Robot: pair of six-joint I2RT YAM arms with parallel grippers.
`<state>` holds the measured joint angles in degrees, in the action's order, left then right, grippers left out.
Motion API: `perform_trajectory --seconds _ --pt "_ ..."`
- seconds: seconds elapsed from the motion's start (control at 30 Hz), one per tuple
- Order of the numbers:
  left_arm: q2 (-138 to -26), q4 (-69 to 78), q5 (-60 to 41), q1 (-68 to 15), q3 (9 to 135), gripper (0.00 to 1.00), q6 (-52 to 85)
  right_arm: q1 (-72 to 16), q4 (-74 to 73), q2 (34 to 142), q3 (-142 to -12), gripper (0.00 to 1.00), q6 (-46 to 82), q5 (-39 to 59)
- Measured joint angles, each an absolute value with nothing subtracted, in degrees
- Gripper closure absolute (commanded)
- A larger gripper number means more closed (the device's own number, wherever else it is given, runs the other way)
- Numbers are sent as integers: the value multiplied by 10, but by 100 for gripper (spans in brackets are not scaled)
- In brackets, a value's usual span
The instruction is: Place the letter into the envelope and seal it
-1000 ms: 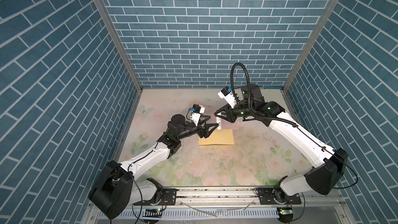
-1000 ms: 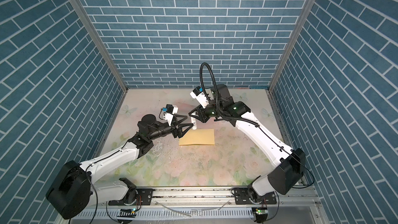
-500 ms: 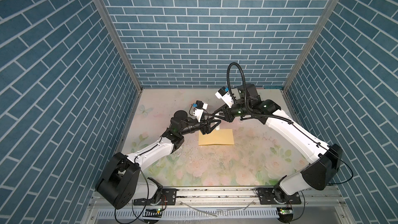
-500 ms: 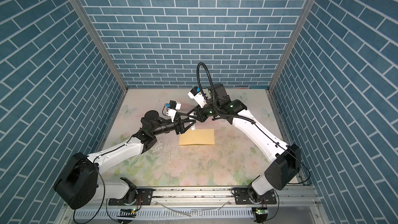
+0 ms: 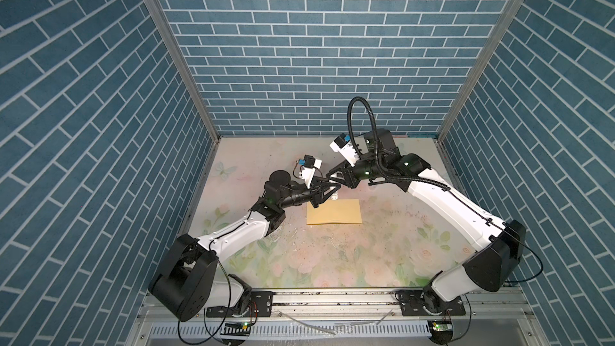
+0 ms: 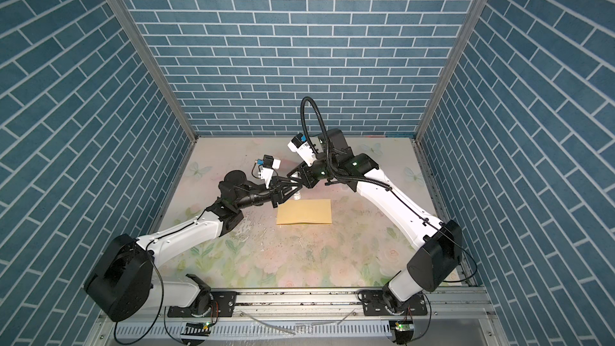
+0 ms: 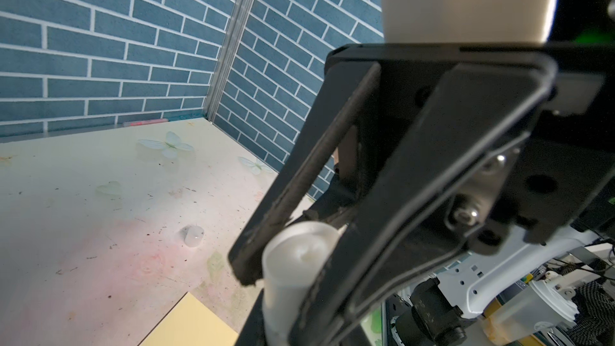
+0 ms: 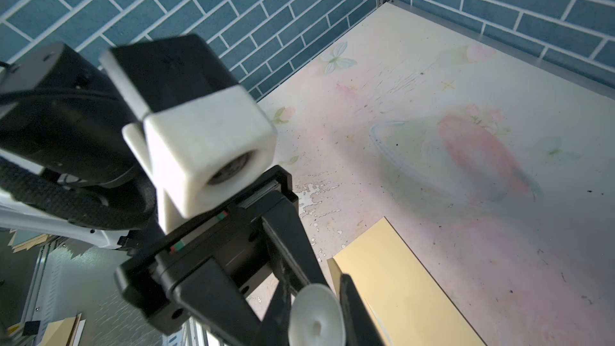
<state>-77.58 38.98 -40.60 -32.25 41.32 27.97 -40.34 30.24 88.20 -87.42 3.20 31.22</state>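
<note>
Grippers meet nose to nose over the flowered table (image 5: 366, 251), a little toward 11 o'clock from its middle. From where I stand the left arm stretches in from 8 o'clock and the right arm bends round from 4 o'clock. In both top views their black tips overlap just above the middle of the envelope's far edge. The envelope lies flat near the centre of the table, a plain yellow-tan rectangle with its long edges running 9 to 3 o'clock. Between the tips sits a white glue stick (image 7: 293, 277), uncapped, its pale end showing a small dimple. The right gripper (image 7: 286, 274) is clamped on it: its two fingers (image 7: 299, 181) press the stick's top end from either side, plain to see from the left wrist. The left gripper (image 5: 332, 188) holds its jaws narrow around the stick's lower body, but the other claw and the stick cover the contact, so I cannot tell whether it grips or only brackets it. From the right wrist the glue stick (image 8: 316, 319) shows end-on between dark fingertips, with the envelope's (image 8: 399, 277) long edge just beside it. A small white cap (image 7: 193, 236) (image 5: 334, 197) lies alone on the table, just past the envelope's far right corner, apart from both claws
</note>
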Motion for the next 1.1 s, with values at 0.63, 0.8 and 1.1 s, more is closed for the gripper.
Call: perform_trajectory --seconds 0.63,0.8,1.1 --pt "-674 309 -11 -326 413 100 533 -447 -29 733 -605 31 30 81" --pt "-675 306 1 -327 413 100 585 -486 -121 765 -588 33 -4 39" --pt "-675 307 2 -327 413 100 619 -523 -223 818 -588 40 -55 19"
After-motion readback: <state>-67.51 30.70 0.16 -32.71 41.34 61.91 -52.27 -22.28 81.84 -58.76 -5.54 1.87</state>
